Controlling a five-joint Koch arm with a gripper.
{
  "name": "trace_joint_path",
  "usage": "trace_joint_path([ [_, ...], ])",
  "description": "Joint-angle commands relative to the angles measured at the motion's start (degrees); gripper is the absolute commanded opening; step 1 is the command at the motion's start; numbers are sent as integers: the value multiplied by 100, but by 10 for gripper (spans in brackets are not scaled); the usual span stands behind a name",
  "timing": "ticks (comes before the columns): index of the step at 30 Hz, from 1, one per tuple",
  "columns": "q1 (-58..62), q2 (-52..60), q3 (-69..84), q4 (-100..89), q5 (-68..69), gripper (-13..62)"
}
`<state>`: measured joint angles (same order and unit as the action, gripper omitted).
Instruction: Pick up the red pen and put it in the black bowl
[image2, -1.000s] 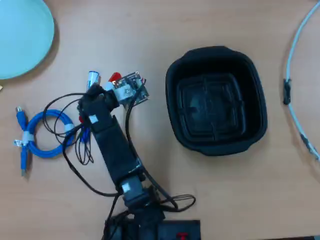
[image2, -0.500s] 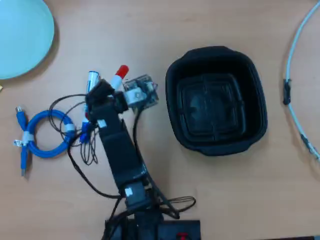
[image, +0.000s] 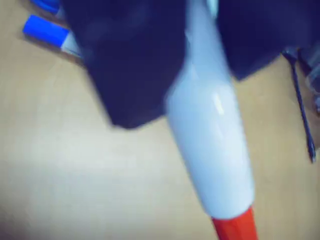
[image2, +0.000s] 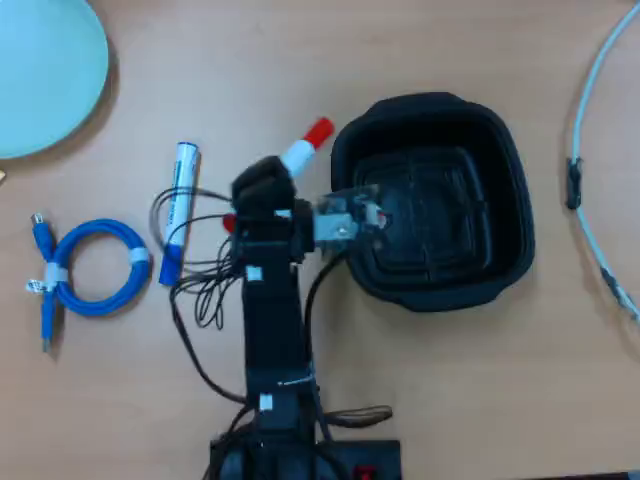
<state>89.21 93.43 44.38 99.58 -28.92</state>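
Observation:
My gripper (image: 192, 95) is shut on the red pen (image: 215, 150); its white barrel sits between the two dark jaws and the red cap sticks out at the bottom of the wrist view. In the overhead view my gripper (image2: 275, 180) holds the pen (image2: 300, 153) tilted, with the red cap pointing up and right, just left of the black bowl (image2: 512, 180). The bowl is rounded-square with a ridged bottom, and nothing lies in the part that shows. The pen appears lifted off the tabletop.
A white marker with a blue cap (image2: 178, 205) lies left of the arm and also shows in the wrist view (image: 47, 30). A pale blue plate (image2: 45, 70) sits at the top left, a coiled blue cable (image2: 90, 265) at the left, and a white cable (image2: 590, 150) at the right edge.

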Motion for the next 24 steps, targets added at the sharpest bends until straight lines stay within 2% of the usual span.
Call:
trace_joint_path([
  [1, 255, 272, -633, -325, 44, -64],
  [17, 2013, 193, -562, -352, 53, -64],
  [24, 2725, -738, -589, -738, 536, -64],
])
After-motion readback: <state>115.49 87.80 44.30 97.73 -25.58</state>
